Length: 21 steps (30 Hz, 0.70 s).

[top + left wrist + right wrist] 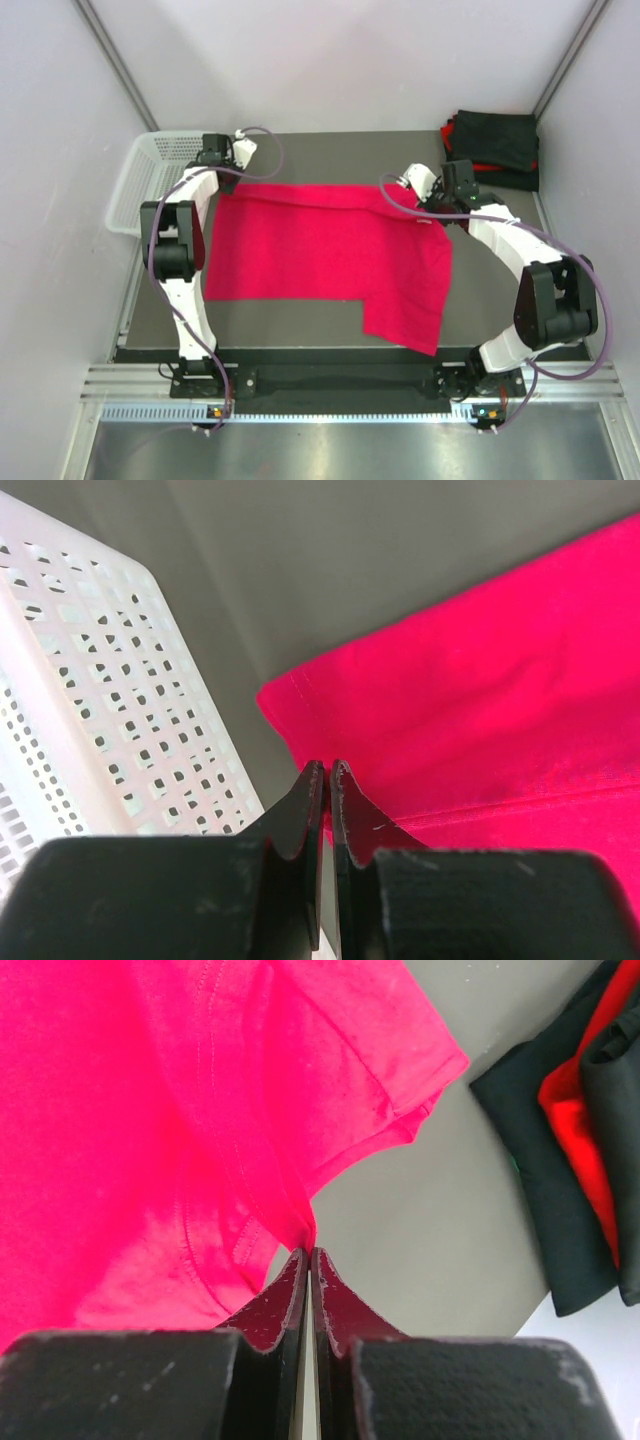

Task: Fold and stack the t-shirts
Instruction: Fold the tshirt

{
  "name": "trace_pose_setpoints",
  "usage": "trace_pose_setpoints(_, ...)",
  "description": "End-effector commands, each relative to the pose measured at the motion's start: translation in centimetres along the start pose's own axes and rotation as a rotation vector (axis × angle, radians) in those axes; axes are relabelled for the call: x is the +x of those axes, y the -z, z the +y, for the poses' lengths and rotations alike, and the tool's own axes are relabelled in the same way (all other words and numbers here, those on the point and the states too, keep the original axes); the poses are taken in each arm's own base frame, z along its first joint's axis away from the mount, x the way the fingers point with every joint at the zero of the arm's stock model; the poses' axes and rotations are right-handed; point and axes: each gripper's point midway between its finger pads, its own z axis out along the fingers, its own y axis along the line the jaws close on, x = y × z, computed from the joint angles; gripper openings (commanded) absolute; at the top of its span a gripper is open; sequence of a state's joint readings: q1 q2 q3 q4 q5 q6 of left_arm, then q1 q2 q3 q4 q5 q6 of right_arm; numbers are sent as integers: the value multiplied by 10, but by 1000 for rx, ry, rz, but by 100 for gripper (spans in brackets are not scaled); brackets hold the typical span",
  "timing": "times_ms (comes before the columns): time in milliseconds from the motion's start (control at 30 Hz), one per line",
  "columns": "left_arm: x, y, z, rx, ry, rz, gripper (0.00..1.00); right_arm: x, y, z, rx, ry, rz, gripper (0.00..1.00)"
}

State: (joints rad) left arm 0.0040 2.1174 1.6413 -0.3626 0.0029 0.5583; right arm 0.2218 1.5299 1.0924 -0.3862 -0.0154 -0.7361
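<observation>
Holds left jaws and right jaws pinched on far corners of the crimson t-shirt (330,250), cloth spread over the tabletop (280,322) between them, seemingly stretching it flat for folding, folded stack (495,145) beyond right jaws.

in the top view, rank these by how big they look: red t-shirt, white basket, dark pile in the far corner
1. red t-shirt, clearly largest
2-3. white basket and dark pile look about alike; the basket is partly hidden, so unranked
</observation>
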Motion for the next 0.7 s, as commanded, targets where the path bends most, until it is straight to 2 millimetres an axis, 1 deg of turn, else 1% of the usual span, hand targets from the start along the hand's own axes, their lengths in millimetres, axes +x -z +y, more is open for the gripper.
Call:
trace_pose_setpoints(0,-4,27,31,-75,-2,-18,0,-12,9,2,-3,-15,-48,0)
trace_pose_setpoints(300,10,33,22,-58,0,16,0,-1,10,27,-69,-27,-30,0)
trace_pose_setpoints(567,18,37,20,-57,-20,39,0,3,9,42,-106,-31,-24,0)
trace_pose_setpoints(667,25,38,19,-65,-32,56,0,3,10,46,-116,-33,-26,0)
